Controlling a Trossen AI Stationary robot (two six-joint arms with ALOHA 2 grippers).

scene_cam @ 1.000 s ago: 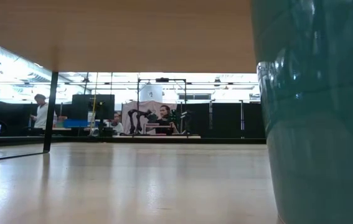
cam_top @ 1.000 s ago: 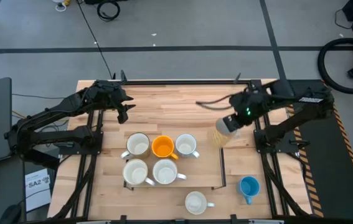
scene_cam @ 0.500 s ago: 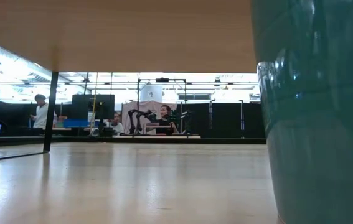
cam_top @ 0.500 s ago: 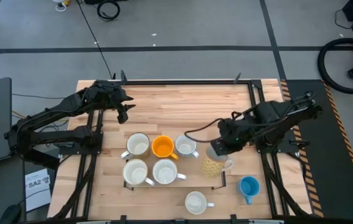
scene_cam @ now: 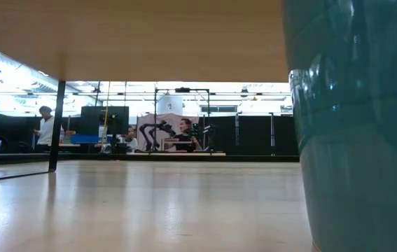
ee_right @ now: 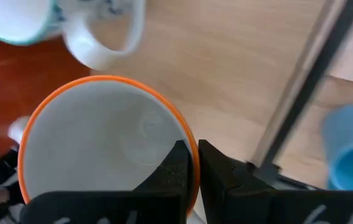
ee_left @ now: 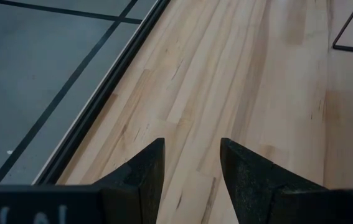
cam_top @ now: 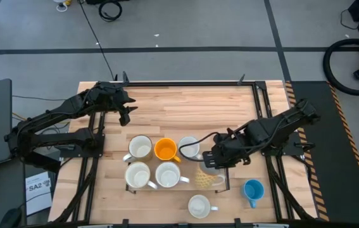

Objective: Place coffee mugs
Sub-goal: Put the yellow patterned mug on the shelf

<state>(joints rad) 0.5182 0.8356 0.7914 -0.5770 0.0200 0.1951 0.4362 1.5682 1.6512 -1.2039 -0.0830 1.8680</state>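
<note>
My right gripper (cam_top: 212, 159) is shut on a yellow patterned mug (cam_top: 206, 180), whose white inside and orange-looking rim fill the right wrist view (ee_right: 101, 149). It hangs at the near right corner of a black rectangle outline (cam_top: 227, 172). Inside the outline stand a cream mug (cam_top: 140, 147), an orange mug (cam_top: 165, 149) and three white mugs (cam_top: 188, 146) (cam_top: 138, 174) (cam_top: 168, 174). A white mug (cam_top: 199, 206) and a blue mug (cam_top: 253, 190) stand nearer the front edge. My left gripper (cam_top: 126, 114) waits open at the far left, with nothing between its fingers (ee_left: 192, 155). My right gripper pinches the mug's wall at the rim (ee_right: 188, 138), one finger (ee_right: 177, 163) inside the mug and the other outside. The fingers come from above, slanting down. The mug hangs below them, mouth up; I cannot tell whether its base is clear of the table.
A teal-green mug (scene_cam: 352, 126) stands close before the low camera and fills that view's right side. In the right wrist view a white mug (ee_right: 95, 31) and the blue mug (ee_right: 350, 149) lie close to the held one. Bare wood stretches along the table's far side (cam_top: 185, 104).
My right gripper has carried the yellow patterned mug from the table's far right toward the near edge and to the left, sinking and rolling its wrist on the way. The mug now hangs at the outline's near right corner.
</note>
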